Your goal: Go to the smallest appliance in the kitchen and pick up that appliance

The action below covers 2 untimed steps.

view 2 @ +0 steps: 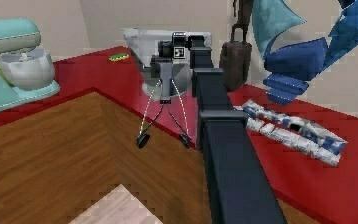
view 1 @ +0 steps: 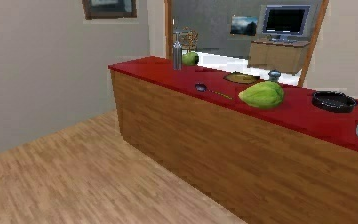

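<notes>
A red counter (view 2: 97, 80) with a wooden front runs across the arm side view. On it stands a white boxy appliance (view 2: 139, 42), partly hidden by the gripper's body. A teal stand mixer with a metal bowl (view 2: 19, 66) stands at the left end. My arm (view 2: 227, 150) rises from the bottom edge to two white marker squares. The gripper (view 2: 165, 142) hangs left of them, its thin fingers (view 2: 144, 138) showing against the counter's wooden front. It holds nothing.
A dark brown vase (view 2: 235, 55), a big blue shape (view 2: 307, 50) and a blue-white patterned strip (view 2: 292, 135) sit at the counter's right. In the forward view the counter (view 1: 157, 75) carries a green cabbage (view 1: 261, 95), a black pan (view 1: 333, 100) and an apple (view 1: 190, 58). Wood floor (view 1: 67, 170) lies open at left.
</notes>
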### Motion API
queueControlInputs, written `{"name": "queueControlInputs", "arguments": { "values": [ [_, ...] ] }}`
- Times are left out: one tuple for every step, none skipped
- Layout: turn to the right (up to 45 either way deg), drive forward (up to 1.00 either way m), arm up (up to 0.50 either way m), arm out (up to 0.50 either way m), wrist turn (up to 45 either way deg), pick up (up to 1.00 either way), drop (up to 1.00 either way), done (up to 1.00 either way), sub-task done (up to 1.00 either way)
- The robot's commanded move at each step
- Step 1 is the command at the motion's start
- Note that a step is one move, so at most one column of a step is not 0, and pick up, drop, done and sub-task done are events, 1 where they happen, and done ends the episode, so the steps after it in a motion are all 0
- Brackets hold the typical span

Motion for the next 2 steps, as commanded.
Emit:
{"name": "queueControlInputs", "arguments": {
  "values": [
    [0.0,0.00,0.00,0.00,45.0,0.00,0.00,0.00,0.00],
    [0.0,0.00,0.00,0.00,45.0,0.00,0.00,0.00,0.00]
  ]
}}
